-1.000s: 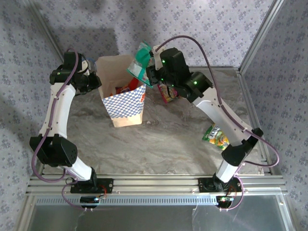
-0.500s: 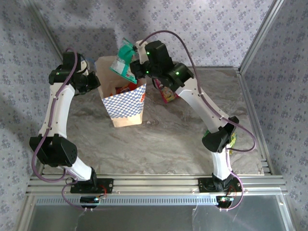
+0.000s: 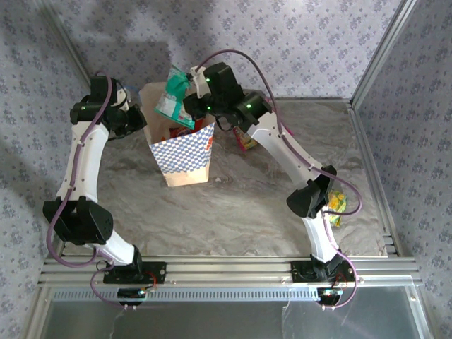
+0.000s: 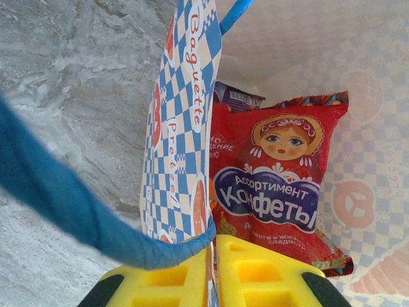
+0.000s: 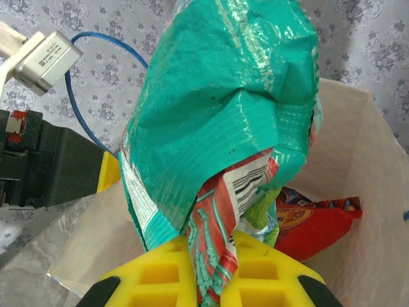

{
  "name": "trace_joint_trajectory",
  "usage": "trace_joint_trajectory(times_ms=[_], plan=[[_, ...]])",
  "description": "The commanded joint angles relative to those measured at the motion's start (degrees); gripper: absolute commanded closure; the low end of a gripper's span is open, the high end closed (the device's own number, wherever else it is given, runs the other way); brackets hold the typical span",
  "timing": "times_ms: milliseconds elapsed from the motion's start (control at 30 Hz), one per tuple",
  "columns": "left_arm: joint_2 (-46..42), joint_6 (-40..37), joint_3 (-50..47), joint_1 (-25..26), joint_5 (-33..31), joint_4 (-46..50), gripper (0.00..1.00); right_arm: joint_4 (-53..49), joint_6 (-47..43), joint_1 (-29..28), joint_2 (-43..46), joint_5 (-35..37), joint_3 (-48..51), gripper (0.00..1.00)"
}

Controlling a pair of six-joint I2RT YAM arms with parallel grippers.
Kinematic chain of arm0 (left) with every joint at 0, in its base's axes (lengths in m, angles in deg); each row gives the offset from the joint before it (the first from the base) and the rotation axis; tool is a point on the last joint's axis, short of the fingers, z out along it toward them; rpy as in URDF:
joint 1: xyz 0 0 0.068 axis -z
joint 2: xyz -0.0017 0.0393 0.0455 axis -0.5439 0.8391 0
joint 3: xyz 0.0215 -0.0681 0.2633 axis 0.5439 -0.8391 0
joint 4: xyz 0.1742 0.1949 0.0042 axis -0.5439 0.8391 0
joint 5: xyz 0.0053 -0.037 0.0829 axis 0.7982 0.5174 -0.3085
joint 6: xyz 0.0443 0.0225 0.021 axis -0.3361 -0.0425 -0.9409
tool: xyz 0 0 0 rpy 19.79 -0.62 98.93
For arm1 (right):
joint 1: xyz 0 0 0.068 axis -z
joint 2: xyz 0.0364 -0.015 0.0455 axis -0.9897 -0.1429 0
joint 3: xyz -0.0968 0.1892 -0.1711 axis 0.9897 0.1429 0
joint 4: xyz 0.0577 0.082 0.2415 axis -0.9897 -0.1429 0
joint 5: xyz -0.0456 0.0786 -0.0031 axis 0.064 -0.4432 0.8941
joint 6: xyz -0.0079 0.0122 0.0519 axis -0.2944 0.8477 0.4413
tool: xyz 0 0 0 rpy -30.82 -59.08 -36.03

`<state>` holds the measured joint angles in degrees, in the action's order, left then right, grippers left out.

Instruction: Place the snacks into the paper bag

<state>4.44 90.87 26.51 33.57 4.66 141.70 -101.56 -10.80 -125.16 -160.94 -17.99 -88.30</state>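
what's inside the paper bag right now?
Inside the paper bag: a large red packet with a blue label, and the edge of a purple packet peeking out behind it. Anything beneath them, and the bag's bottom, is covered.

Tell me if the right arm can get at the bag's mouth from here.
Probably yes: the right tool, gripping the teal packet, hangs over the bag's open mouth, whose wall the left tool pinches; nothing lies between.
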Motion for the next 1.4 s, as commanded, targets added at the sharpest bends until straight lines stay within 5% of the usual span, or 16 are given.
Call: trace_joint_trajectory(times_ms=[0, 1367], plan=[[-0.3, 0.1, -0.5, -0.4, 1.8, -0.3, 0.89, 1.5, 1.1, 0.3, -0.8, -2.2, -3.2, 1.00], [-0.4, 0.5, -1.7, -0.8, 2.5, -1.3, 0.90, -11.0, -3.0, -1.6, -6.6, -9.8, -7.6, 1.00]])
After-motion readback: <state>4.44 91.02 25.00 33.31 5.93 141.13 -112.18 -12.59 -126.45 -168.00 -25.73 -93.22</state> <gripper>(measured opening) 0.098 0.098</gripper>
